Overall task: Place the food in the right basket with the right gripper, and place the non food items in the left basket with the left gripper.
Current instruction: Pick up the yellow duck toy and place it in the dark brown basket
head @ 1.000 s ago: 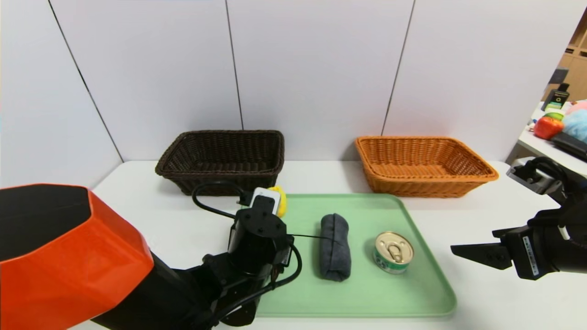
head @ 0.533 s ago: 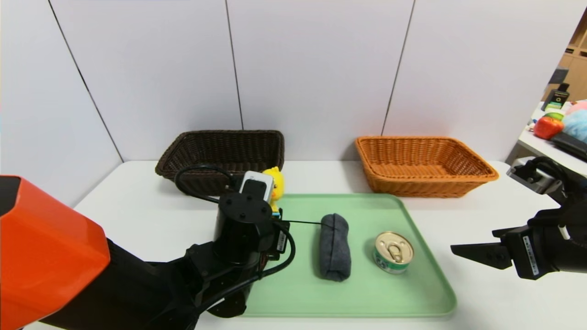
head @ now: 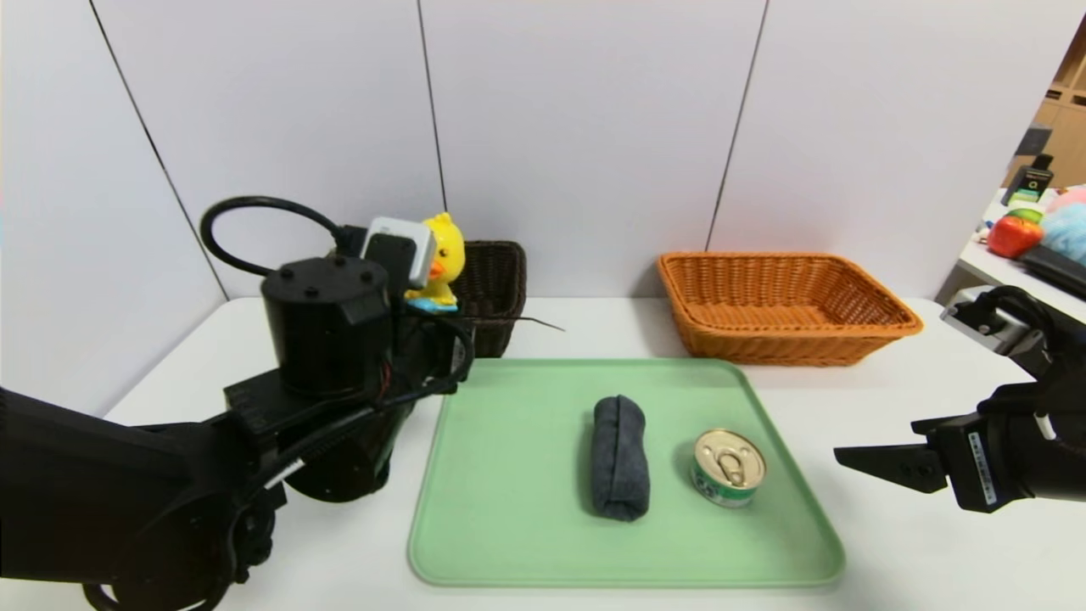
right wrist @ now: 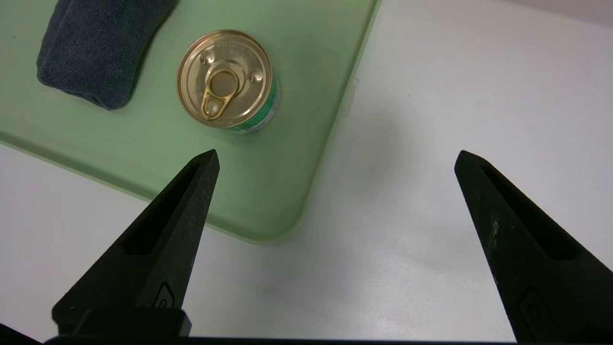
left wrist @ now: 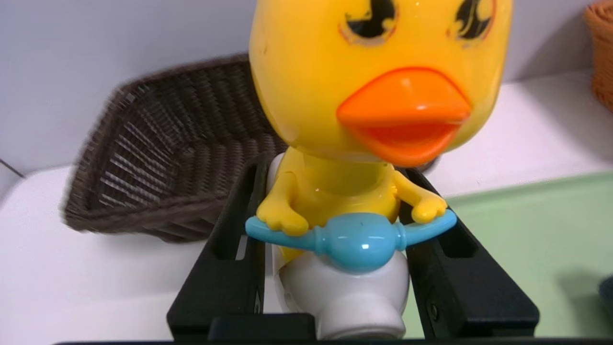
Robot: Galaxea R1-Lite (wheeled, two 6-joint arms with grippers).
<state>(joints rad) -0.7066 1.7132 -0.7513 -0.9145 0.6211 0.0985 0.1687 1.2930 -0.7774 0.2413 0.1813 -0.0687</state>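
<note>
Because the yellow plastic duck toy (left wrist: 378, 96) looks light, hard and slippery, it is gripped low by the left gripper (left wrist: 335, 258); the right gripper (right wrist: 335, 191) is kept wide open.

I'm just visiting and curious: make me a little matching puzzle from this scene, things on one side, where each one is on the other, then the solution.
Things:
1. duck toy
2. tin can
3. grey rolled cloth
4. orange basket

Places:
A. middle of the green tray
B. on the white table, behind the tray's right corner
C. clamped in the left pincer, up in front of the brown basket
D. on the tray, nearest the open right pincer

Pairs: 1-C, 2-D, 3-A, 4-B
</note>
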